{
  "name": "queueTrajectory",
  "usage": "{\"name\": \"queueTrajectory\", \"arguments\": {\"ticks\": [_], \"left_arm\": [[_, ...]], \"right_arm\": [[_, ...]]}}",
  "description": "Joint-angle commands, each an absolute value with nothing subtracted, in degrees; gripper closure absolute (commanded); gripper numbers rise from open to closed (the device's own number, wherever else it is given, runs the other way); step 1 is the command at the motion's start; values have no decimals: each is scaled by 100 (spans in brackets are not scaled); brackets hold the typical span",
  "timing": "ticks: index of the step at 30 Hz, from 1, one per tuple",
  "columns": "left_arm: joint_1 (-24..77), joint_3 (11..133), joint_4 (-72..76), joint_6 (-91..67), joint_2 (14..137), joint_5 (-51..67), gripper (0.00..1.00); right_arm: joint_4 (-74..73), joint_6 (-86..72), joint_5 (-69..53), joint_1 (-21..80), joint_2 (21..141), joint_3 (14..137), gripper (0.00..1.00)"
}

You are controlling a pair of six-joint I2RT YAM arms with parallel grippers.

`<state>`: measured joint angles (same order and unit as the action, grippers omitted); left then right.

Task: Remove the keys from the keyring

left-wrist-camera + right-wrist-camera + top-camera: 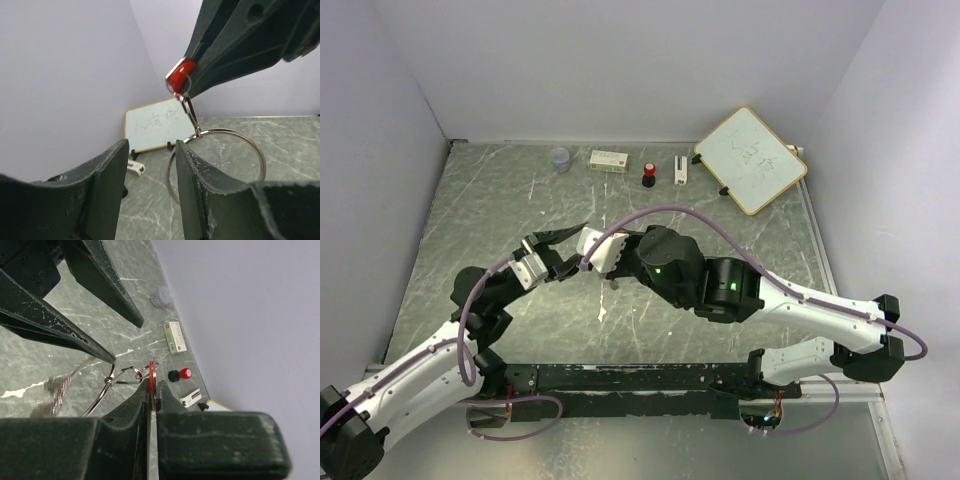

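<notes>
My right gripper (152, 390) is shut on the red key (151, 377), held edge-on above the table; the key also shows in the left wrist view (178, 76). A small loop and a clasp link it to the large silver keyring (95, 395), which hangs down from it (235, 133). My left gripper (151, 150) is open. One of its fingertips (111, 359) touches the ring at the clasp, and the ring passes behind that finger. A blurred thing (54, 396) hangs on the ring; I cannot tell whether it is the green key. Both grippers meet at mid-table (582, 250).
Along the back edge stand a clear cup (560, 158), a small white box (609, 160), a black knob with a red top (648, 175), a small white object (680, 168) and a tilted whiteboard (752, 158). Walls close in the left, back and right sides.
</notes>
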<state>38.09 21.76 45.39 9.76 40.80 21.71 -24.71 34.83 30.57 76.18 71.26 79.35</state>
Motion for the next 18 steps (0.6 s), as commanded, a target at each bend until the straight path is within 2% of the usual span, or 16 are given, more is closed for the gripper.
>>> {"name": "queueTrajectory", "arguments": {"ticks": [1, 11, 18], "left_arm": [[3840, 2590, 4718, 851, 4138, 2933, 48], [3836, 3122, 3655, 1104, 4119, 3967, 50], [3833, 3240, 3495, 1103, 4301, 4020, 46]], "right_arm": [[-2293, 3811, 3021, 7675, 6943, 7984, 100], [-2235, 3955, 2967, 7751, 6656, 7885, 100], [-2358, 3975, 2769, 7786, 6599, 7894, 100]]}}
